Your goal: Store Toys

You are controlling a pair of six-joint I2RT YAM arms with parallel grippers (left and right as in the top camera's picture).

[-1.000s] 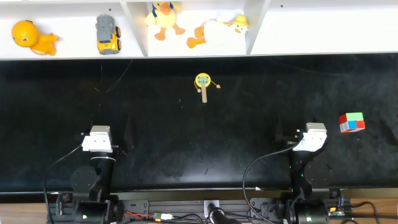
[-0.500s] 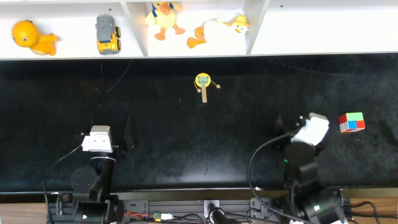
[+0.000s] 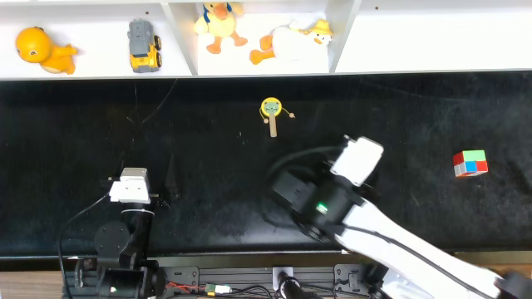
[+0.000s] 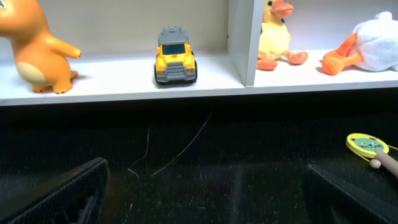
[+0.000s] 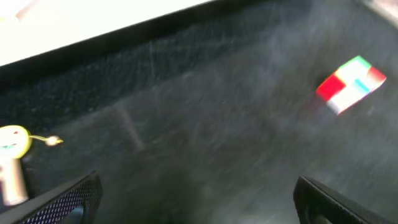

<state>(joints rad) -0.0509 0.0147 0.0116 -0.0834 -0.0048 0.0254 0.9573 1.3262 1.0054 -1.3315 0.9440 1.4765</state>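
Here the right gripper (image 5: pixel 198 200) hangs open between rattle (image 5: pixel 12 146) and cube (image 5: pixel 351 84)

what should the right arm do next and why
Probably lower the right gripper toward the rattle. The arm leans toward the middle of the table, where the rattle lies loose. The gripper is open and empty, and the rattle, like the cube, is not yet on the shelf.

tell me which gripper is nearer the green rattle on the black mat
Right. The right gripper hangs over the mat short of the rattle and to its right; the left gripper sits farther off, back near its own base.
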